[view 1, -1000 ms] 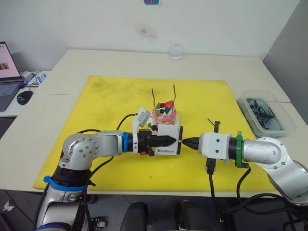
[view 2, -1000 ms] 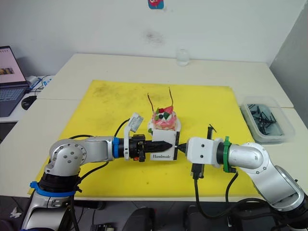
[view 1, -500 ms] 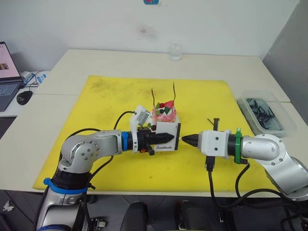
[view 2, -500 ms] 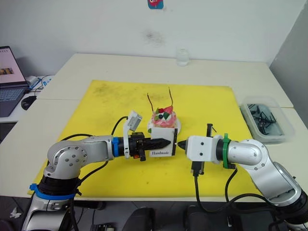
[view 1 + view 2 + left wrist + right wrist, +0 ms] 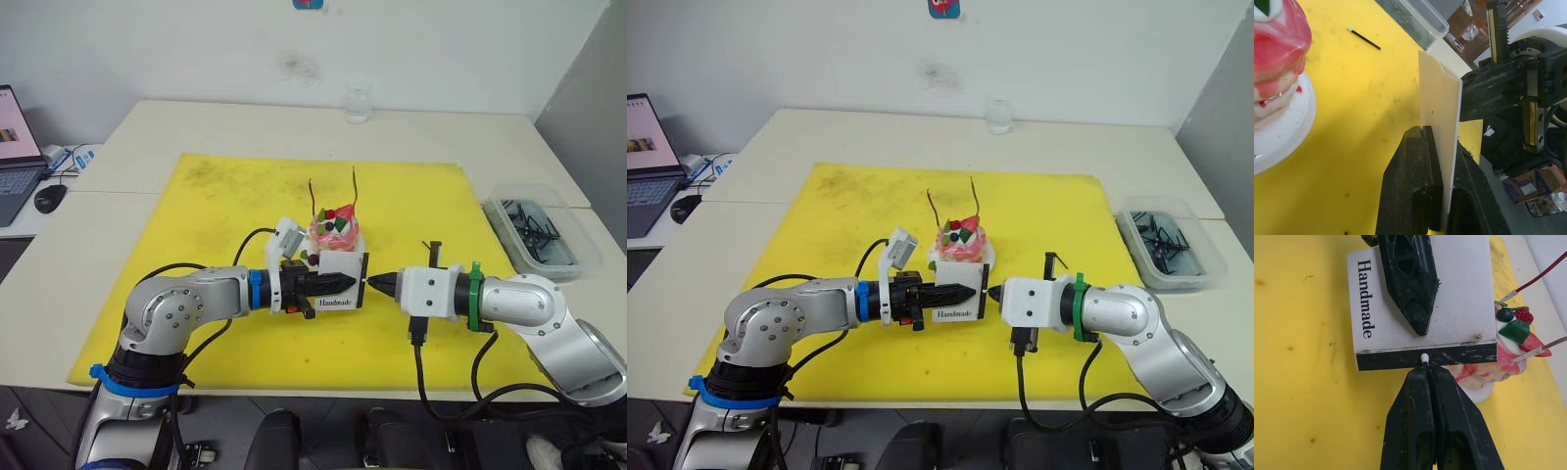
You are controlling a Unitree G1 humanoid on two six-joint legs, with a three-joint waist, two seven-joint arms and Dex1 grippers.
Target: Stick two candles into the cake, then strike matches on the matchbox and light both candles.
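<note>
The pink cake (image 5: 335, 231) on its small white plate stands mid-mat with two thin candles (image 5: 354, 186) rising from it. Just in front of it, my left gripper (image 5: 343, 283) is shut on the white matchbox (image 5: 345, 268), which it holds on edge above the mat. My right gripper (image 5: 1426, 368) is shut on a match whose white tip (image 5: 1424, 357) touches the box's black striking strip (image 5: 1400, 360). Another match (image 5: 1364, 38) lies on the yellow mat beyond the box.
The yellow mat (image 5: 225, 196) covers the middle of the table. A clear bin (image 5: 539, 235) of black parts sits at the right edge. A glass (image 5: 358, 106) stands at the back, and a laptop (image 5: 15, 147) and a mouse (image 5: 49, 198) are at the far left.
My right gripper has moved left until the match tip meets the striking strip. The left gripper moved the matchbox slightly, closer to the cake.
</note>
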